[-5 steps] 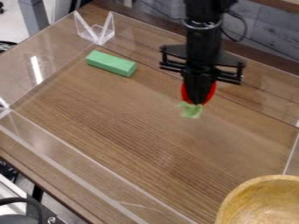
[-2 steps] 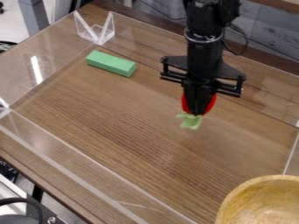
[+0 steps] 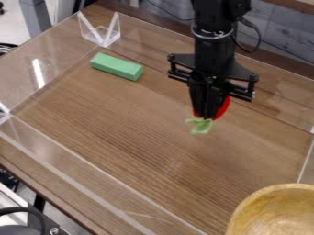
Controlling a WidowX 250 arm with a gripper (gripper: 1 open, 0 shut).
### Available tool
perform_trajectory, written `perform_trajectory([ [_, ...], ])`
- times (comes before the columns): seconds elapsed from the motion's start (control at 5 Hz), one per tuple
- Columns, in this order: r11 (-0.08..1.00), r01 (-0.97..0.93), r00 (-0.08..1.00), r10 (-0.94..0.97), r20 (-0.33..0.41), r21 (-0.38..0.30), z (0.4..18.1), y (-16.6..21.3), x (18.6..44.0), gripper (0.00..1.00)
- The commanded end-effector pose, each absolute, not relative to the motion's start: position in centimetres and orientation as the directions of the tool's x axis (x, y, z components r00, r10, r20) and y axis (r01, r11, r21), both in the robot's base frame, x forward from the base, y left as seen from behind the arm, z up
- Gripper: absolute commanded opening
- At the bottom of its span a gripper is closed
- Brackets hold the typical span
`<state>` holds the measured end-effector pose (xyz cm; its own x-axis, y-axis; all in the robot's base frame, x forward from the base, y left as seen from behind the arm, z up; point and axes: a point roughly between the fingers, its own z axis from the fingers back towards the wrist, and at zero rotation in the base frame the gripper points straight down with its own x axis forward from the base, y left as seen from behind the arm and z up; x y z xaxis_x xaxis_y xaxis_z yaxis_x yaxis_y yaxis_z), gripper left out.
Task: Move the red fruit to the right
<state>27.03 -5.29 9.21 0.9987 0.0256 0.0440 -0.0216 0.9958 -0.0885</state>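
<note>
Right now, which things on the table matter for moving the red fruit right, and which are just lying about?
In play:
small red toy fruit with pale green leaves
black gripper above it

Lying about:
flat green rectangular block
light wooden bowl
clear plastic stand

no readable text, labels or signs

Red fruit (image 3: pixel 216 106): small, bright red toy, strawberry-like, largely hidden behind dark fingers that stand close together in front of it. Its pale green leafy piece points down and to the left, at or just above the wooden surface, right of the middle. Whether it rests there cannot be told.
</note>
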Motion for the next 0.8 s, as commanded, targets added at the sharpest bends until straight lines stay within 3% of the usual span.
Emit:
perform_trajectory([
  [0.0, 0.995, 0.031, 0.996, -0.023, 0.084, -0.092, 10.2, -5.2, 28.5, 1.00],
  [0.2, 0.991, 0.099, 0.993, -0.093, 0.072, -0.090, 9.5, -5.7, 28.5, 1.00],
  [0.6, 0.994, 0.071, 0.997, -0.068, 0.039, -0.082, 5.0, -5.6, 26.2, 1.00],
])
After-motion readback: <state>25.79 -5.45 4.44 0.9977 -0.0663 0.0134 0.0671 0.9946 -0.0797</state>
